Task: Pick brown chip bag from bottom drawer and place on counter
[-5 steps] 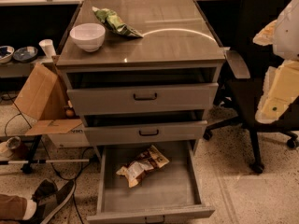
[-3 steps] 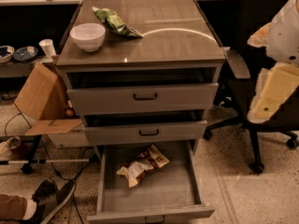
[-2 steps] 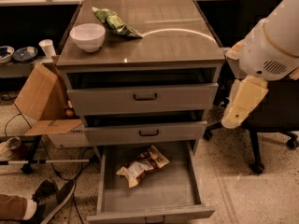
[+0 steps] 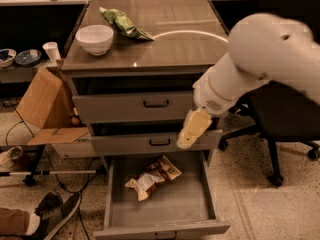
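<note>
The brown chip bag (image 4: 152, 176) lies crumpled toward the back edge of the bottom drawer (image 4: 175, 206), so we would lower the end effector (image 4: 191, 130), hanging above its back right corner in a state we cannot tell, leftward onto a raised fold.

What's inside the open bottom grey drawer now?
Only a wrinkly brown chip bag lies on the bottom drawer's grey floor. The pale gripper hangs above its rear right; the strip beneath the middle drawer is covered.
</note>
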Controlling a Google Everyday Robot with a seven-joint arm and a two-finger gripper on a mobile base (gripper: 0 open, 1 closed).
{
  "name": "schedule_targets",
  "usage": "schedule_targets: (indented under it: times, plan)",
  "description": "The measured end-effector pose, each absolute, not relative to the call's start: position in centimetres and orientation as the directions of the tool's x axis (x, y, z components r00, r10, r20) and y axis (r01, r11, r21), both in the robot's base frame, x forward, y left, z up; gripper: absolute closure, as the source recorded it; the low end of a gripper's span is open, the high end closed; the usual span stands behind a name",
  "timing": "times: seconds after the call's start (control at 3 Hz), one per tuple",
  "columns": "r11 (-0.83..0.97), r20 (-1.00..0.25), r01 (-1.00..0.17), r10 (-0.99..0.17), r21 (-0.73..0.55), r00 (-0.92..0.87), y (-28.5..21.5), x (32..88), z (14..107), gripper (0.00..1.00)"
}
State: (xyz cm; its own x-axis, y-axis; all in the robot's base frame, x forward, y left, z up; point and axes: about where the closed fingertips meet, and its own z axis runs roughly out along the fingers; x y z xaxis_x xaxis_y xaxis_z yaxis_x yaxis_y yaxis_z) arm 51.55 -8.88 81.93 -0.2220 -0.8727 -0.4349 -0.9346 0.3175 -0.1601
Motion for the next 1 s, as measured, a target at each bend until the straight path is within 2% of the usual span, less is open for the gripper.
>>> schedule_targets:
  times: [0.33,0.67,1.0]
  plan:
    - [0.355,-0.413,-0.925,-0.869,-0.136,-0.272,-4.7,54.4,76.3,0.00]
    - [0.425,-0.361,-0.905,-0.847,-0.022,-0.389,-0.9,57.1,71.0,0.00]
    - [0.565,-0.231,-0.795,-0.761,0.224,-0.606,1.1,57.3,65.6,0.00]
